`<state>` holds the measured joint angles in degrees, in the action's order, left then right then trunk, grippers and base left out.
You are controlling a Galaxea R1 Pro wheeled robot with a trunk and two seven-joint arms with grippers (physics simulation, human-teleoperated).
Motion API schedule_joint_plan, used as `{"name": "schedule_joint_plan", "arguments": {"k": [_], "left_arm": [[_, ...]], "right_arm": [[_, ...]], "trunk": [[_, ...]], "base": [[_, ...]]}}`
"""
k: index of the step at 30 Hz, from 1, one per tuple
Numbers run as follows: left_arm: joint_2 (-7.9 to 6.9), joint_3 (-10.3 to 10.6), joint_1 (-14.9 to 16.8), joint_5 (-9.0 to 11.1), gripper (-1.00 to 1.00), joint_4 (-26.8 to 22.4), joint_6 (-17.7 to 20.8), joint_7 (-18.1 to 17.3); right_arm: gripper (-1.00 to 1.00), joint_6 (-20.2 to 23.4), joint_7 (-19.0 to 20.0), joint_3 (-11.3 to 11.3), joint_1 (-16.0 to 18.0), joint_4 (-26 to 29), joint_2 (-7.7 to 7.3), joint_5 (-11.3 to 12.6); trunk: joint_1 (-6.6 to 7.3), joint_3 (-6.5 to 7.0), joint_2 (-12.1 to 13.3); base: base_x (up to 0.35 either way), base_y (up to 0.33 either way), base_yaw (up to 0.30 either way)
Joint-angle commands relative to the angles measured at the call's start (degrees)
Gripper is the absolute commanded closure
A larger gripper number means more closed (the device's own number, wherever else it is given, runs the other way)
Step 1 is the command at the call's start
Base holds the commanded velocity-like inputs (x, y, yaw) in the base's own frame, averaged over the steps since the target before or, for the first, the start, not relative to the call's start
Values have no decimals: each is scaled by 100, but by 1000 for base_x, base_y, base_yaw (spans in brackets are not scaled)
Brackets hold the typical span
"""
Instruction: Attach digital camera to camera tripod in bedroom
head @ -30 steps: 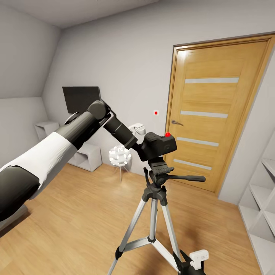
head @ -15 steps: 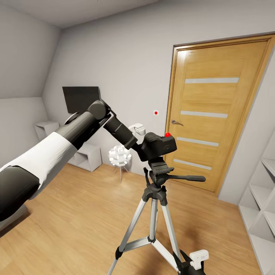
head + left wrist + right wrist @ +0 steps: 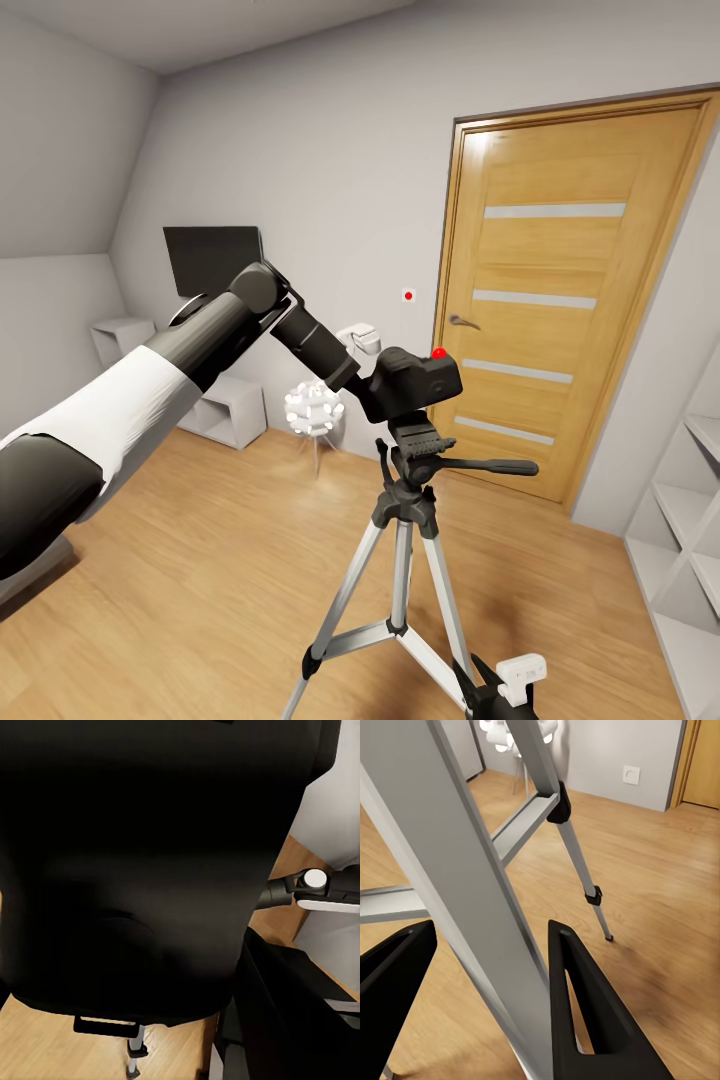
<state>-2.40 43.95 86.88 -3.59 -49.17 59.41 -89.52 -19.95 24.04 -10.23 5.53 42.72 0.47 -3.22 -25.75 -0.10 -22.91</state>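
Observation:
The black digital camera point(image 3: 418, 382), red dot on top, sits directly over the black pan head point(image 3: 420, 440) of the camera tripod point(image 3: 400, 560); no gap shows between them. My left gripper point(image 3: 385, 388) is shut on the camera's left side, its fingers mostly hidden by the body. In the left wrist view the camera's dark body point(image 3: 150, 862) is very close, with my other arm and a tripod leg beyond it. My right gripper point(image 3: 487, 1005) is low by the tripod's foot, open, with a silver leg point(image 3: 465, 892) passing between its fingers point(image 3: 592, 1012).
An oak door point(image 3: 560, 290) with pale stripes stands behind the tripod. White cube shelving point(image 3: 690, 540) lines the right wall. Low white cubes point(image 3: 230, 410), a dark screen point(image 3: 210, 258) and a small white lamp point(image 3: 312, 408) sit at the back left. Wood floor point(image 3: 200, 580) lies open to the left.

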Motion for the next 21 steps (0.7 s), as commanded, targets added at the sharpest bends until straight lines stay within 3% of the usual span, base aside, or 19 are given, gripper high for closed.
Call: {"name": "schedule_joint_plan", "arguments": {"k": [1, 21], "left_arm": [[-3, 8, 4, -36, 100, -5, 59, -48], [-17, 76, 4, -36, 100, -13, 59, -48]], "right_arm": [[100, 17, -49, -34, -1, -97, 6, -266], [100, 17, -49, -34, 1, -97, 6, -265]], "trunk": [[-4, -4, -1], [-4, -4, -1]], "base": [[0, 0, 0], [0, 0, 0]]}}
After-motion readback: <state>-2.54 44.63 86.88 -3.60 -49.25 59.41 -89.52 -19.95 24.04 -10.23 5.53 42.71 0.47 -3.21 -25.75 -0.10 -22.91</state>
